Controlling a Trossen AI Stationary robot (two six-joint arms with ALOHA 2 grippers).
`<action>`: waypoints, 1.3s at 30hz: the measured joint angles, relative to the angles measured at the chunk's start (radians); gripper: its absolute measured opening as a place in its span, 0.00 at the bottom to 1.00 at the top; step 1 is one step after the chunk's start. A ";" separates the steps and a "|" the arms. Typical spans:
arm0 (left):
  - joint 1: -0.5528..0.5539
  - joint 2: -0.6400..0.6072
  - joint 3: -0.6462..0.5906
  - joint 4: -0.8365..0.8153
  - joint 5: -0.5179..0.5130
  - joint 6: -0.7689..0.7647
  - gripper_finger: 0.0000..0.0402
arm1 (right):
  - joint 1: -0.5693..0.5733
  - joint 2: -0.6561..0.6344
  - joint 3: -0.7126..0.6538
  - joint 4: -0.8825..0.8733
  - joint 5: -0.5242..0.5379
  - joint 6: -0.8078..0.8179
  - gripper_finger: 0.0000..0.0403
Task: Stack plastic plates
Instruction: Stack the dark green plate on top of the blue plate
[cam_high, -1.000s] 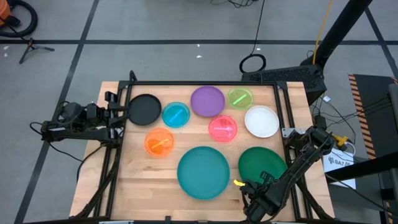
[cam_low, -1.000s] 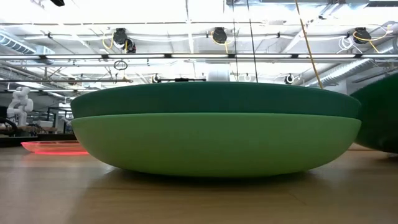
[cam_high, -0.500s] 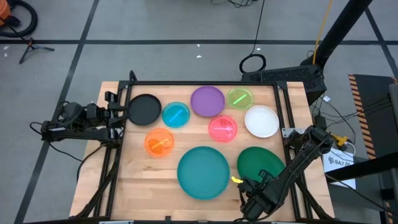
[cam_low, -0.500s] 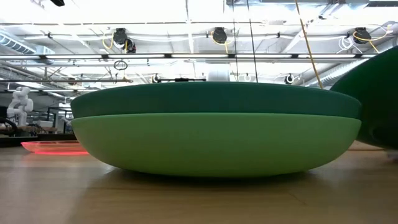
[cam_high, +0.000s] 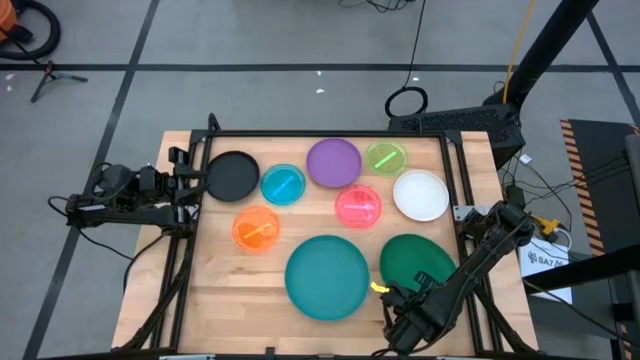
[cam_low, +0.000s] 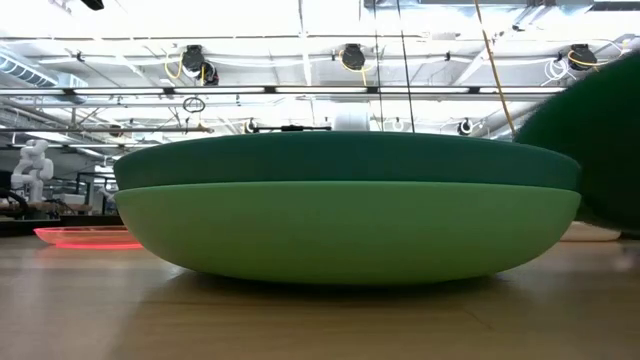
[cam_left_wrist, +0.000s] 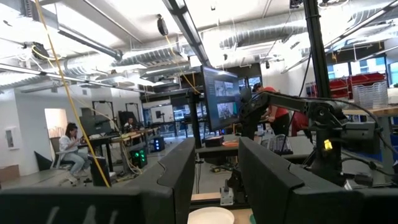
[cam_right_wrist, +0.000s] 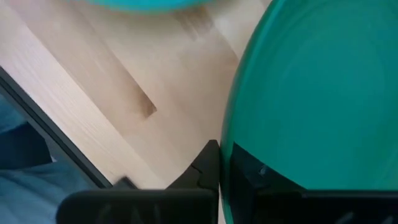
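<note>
Teal plate (cam_high: 327, 276) sits on mint; right end effector (cam_high: 392, 297) clamps dark green plate's (cam_high: 413, 262) rim; seven others unstacked; left end effector (cam_high: 192, 173) part-open, empty.

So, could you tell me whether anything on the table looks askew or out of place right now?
Yes: the dark green plate near the table's right front is tipped up on edge rather than lying flat. The right end effector is shut on its rim. In the low view it rears up beside the teal plate, which sits level.
</note>
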 joint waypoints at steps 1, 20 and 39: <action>0.000 0.000 0.000 0.000 0.000 0.000 0.33 | -0.005 0.000 0.014 -0.012 0.008 0.000 0.01; 0.000 0.000 0.000 -0.001 0.000 0.003 0.33 | -0.199 0.000 0.162 0.010 0.099 -0.287 0.01; 0.000 0.000 0.000 -0.002 0.000 0.004 0.33 | -0.255 0.000 0.205 0.308 0.251 -0.816 0.01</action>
